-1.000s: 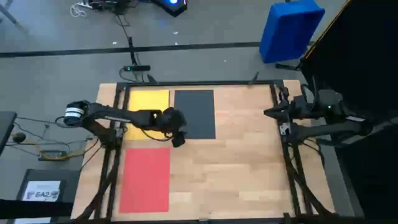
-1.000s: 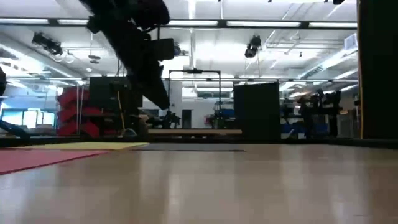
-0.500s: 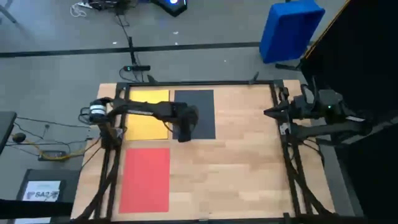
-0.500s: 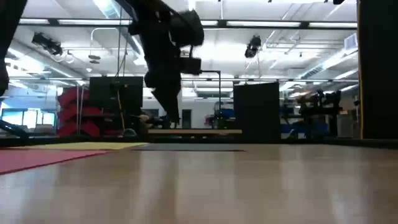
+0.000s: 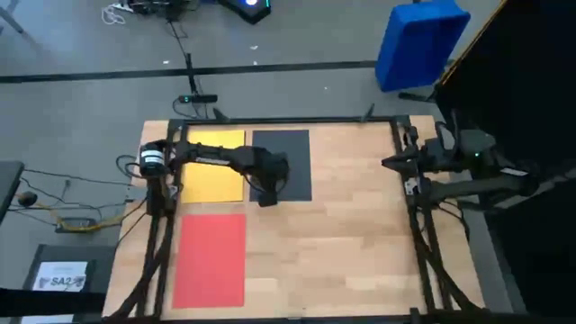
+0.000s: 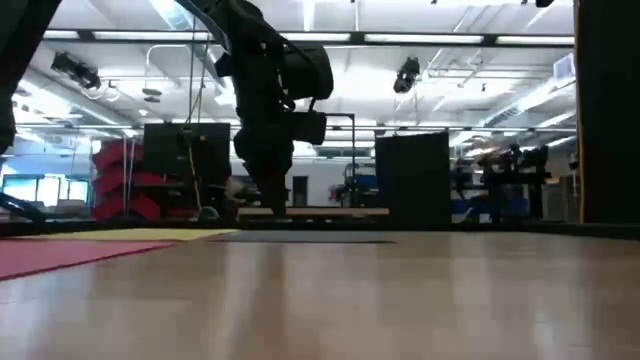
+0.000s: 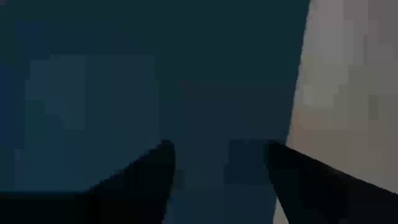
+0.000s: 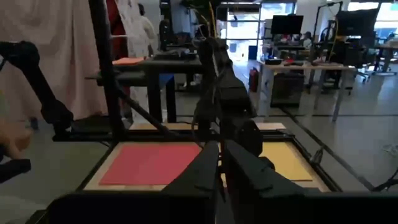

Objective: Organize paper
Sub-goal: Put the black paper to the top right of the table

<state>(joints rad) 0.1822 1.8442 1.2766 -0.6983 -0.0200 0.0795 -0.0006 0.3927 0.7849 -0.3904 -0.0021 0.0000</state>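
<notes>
Three sheets of paper lie flat on the wooden table's left half: a yellow sheet [image 5: 211,162] at the far left, a dark grey sheet [image 5: 292,151] beside it, and a red sheet [image 5: 211,261] nearer the front. My left gripper [image 5: 267,191] is open and points steeply down over the dark grey sheet [image 7: 155,74], near that sheet's near left part. Its two fingertips stand apart just above the sheet. My right gripper [image 5: 389,163] is shut, held level and high at the table's right edge. My left gripper [image 7: 217,149] comes from above, its open fingers [image 7: 163,155] spread over the dark grey sheet. The fingertips do not touch the sheet.
The table's right half is bare wood [image 5: 351,234]. A black frame [image 5: 288,121] runs round the table. A blue bin [image 5: 420,40] stands on the floor beyond the far right corner. A dark box with a white label [image 5: 58,274] sits on the floor at the near left.
My left gripper has gone toward the table's right edge and down, from the seam between the yellow and dark grey sheets to over the dark grey sheet. It has tipped more steeply downward. Most of this motion came early. The sheets have kept their places.
</notes>
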